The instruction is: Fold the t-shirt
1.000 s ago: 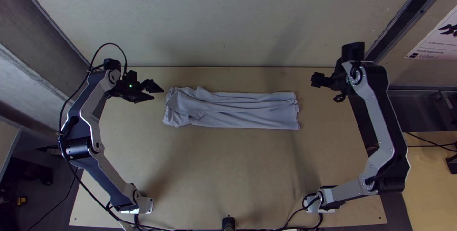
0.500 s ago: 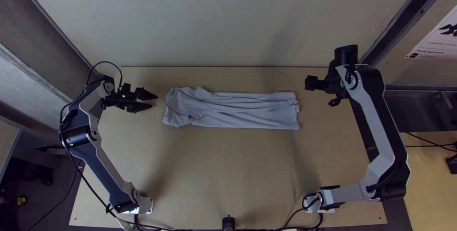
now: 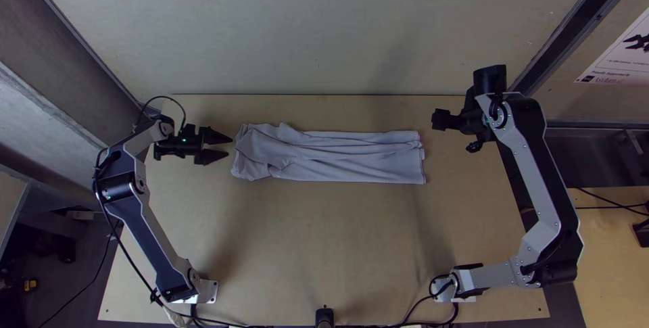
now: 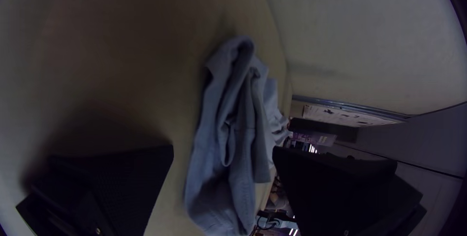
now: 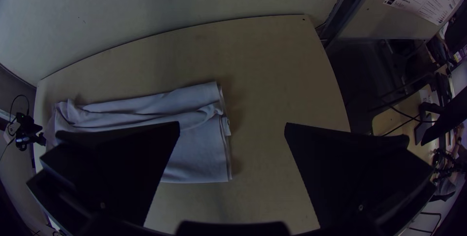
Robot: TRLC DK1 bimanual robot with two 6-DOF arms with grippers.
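Note:
The grey t-shirt (image 3: 331, 155) lies as a long strip across the table, folded lengthwise, with wrinkles and a bunched left end. My left gripper (image 3: 230, 149) is at that left end, open, its tips just beside the cloth. In the left wrist view the t-shirt's layered end (image 4: 228, 138) shows between the spread fingers of my left gripper (image 4: 223, 151). My right gripper (image 3: 434, 120) is beyond the strip's right end, up and to the right of it. In the right wrist view my right gripper (image 5: 232, 126) stands open with nothing held, and the t-shirt (image 5: 194, 153) lies partly behind one finger.
Bare wooden tabletop (image 3: 324, 247) spreads between the strip and the arms' bases. A pale wall (image 3: 318, 30) rises behind the table's far edge. A black post (image 3: 324, 317) stands at the near edge.
My left gripper first drew back a little and turned, then came right to the t-shirt's left end. My right gripper shifted slightly left. The t-shirt lies as before.

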